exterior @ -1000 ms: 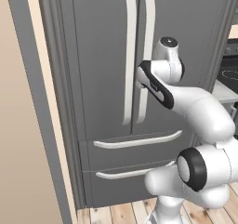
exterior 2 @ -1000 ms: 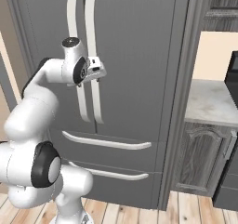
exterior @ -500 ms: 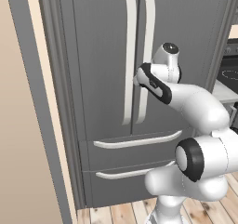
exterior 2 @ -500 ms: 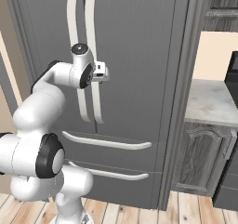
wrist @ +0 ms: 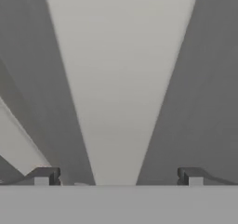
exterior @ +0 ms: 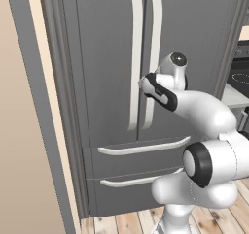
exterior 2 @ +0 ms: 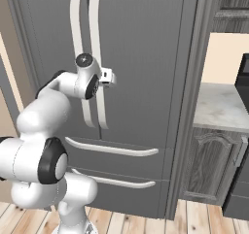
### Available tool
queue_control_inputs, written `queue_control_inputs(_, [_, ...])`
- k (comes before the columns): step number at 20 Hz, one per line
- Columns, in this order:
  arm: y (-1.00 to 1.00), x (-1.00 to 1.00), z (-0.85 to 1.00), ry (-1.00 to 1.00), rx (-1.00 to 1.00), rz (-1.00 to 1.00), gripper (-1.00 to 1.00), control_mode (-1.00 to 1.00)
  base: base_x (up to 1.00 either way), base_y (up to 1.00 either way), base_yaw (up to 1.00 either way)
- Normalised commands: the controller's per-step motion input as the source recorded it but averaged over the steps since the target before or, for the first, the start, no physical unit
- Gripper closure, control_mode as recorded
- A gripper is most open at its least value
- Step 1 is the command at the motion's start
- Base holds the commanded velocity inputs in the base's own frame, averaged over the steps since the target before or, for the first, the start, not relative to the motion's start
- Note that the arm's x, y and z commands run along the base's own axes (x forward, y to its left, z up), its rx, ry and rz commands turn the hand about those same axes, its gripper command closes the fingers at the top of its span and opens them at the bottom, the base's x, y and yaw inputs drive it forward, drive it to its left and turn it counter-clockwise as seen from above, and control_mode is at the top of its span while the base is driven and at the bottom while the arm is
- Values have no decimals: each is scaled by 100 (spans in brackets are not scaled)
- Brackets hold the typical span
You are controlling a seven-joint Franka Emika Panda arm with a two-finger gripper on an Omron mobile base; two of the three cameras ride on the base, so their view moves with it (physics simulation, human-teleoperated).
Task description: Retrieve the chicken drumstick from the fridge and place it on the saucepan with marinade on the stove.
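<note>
My two-finger gripper [wrist: 118, 176] is spread around a long pale vertical handle [wrist: 121, 83] of the tall grey French-door fridge [exterior: 97, 82]. Its doors are closed, the drumstick presumably inside; everything remains.

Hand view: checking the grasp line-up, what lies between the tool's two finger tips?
A pale fridge door handle runs up between the spread finger tips, grey fridge door behind.

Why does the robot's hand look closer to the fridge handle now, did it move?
Yes. The gripper has moved in toward the fridge, and its open fingers now sit either side of the right door's pale handle.
</note>
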Motion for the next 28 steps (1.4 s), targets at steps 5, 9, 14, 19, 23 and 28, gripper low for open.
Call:
queue_control_inputs(5, [0,17,-12,-20,0,-7,-100,-100,0,0,0])
queue_control_inputs(9, [0,40,-4,-2,1,-6,-100,-100,0,0,0])
queue_control_inputs(14, [0,47,0,0,0,-3,-100,-100,0,0,0])
queue_control_inputs(19, [0,37,0,0,5,0,-100,-100,0,0,0])
queue_control_inputs(23, [0,47,0,0,6,0,100,-100,0,0,0])
queue_control_inputs(28, [0,18,0,0,0,0,100,-100,0,0,0])
